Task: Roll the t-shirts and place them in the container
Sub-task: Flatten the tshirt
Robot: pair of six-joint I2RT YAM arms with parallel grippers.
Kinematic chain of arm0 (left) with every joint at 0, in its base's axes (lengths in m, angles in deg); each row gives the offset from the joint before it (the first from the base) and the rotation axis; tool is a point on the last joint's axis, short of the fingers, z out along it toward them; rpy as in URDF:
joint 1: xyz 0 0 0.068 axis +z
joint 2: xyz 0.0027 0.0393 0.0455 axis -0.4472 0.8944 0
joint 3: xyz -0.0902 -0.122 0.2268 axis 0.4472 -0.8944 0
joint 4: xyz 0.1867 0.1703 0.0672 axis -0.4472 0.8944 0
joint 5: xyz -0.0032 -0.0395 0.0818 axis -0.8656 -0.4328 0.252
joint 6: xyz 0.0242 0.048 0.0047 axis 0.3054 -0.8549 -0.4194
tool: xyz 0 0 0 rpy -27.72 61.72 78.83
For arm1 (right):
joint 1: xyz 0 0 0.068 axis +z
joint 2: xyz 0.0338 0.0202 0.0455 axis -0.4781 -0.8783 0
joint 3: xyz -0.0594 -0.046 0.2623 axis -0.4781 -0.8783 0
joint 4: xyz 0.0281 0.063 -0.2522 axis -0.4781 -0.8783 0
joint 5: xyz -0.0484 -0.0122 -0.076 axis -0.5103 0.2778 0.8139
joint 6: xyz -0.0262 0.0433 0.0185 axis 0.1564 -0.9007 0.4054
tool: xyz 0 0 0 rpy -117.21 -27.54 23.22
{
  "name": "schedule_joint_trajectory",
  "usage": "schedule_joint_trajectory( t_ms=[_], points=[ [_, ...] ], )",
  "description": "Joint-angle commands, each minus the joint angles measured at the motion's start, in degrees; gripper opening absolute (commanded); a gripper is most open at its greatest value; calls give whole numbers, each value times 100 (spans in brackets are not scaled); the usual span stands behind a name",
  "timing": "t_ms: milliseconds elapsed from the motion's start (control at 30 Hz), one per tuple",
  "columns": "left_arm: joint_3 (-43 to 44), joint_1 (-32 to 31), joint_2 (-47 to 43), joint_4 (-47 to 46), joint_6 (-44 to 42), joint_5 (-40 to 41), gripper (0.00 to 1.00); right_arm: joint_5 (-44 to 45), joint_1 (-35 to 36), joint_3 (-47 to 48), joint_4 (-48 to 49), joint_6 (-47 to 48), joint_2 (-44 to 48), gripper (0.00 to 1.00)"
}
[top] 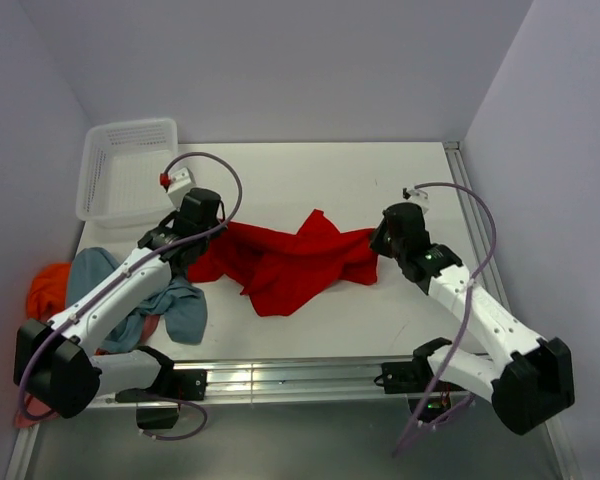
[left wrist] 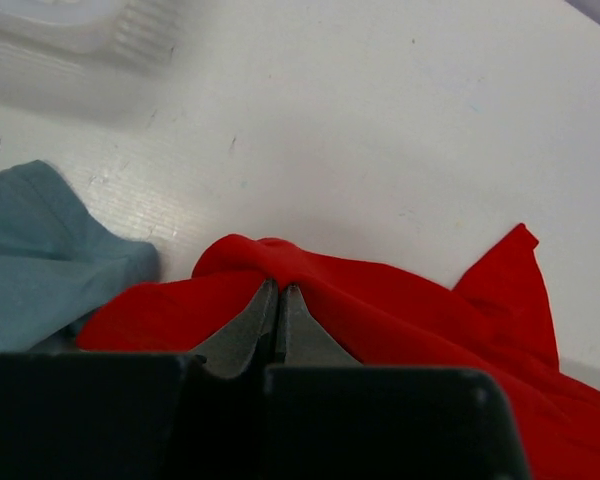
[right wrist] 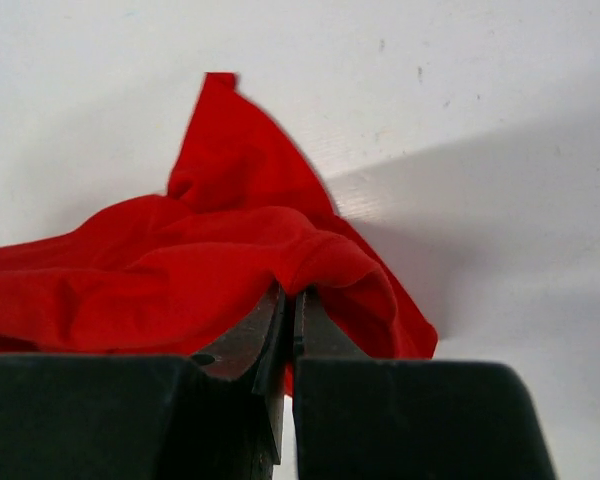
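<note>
A bright red t-shirt (top: pixel 290 262) lies crumpled across the middle of the table, stretched between both arms. My left gripper (top: pixel 202 243) is shut on the shirt's left edge; in the left wrist view the red cloth (left wrist: pixel 380 310) bunches over the tips of that gripper (left wrist: pixel 281 288). My right gripper (top: pixel 380 240) is shut on the shirt's right edge, and the red fabric (right wrist: pixel 210 260) folds over its closed jaws (right wrist: pixel 292 292). A grey-blue t-shirt (top: pixel 175 305) and an orange one (top: pixel 48 288) lie heaped at the left under my left arm.
A white perforated basket (top: pixel 130 170) stands at the back left corner. The grey-blue cloth (left wrist: pixel 40 260) lies just left of the left gripper. A metal rail (top: pixel 300 378) runs along the table's near edge. Walls close in on the left, back and right.
</note>
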Motion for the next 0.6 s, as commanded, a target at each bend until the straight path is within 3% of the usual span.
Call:
schedule_joint_trajectory(
  t_ms=[0, 67, 100, 133, 167, 200, 367, 500, 567],
  points=[
    [454, 23, 120, -298, -32, 228, 0, -203, -423, 226, 609, 110, -517, 0],
    [524, 23, 200, -403, -93, 237, 0, -317, -634, 252, 960, 5, -816, 1],
    [568, 23, 313, -403, -102, 246, 0, -387, -783, 409, 979, -31, -975, 10],
    [690, 23, 384, -386, -102, 246, 0, -553, -854, 524, 988, -66, -1324, 56],
    [752, 23, 454, -412, -146, 202, 0, -607, -898, 629, 918, -101, -1450, 82],
    [805, 40, 594, -412, -163, 106, 0, -799, -898, 717, 953, -41, -1555, 89],
    [1139, 49, 1157, -482, -287, -141, 0, -1565, -671, 52, 1462, 21, -1197, 93],
    [1350, 75, 1526, -509, -322, -115, 0, -1619, 66, -424, 1594, -13, -968, 83],
    [1473, 110, 1789, -465, -296, -141, 0, -1487, 760, -608, 1656, -136, -906, 78]
  ],
)
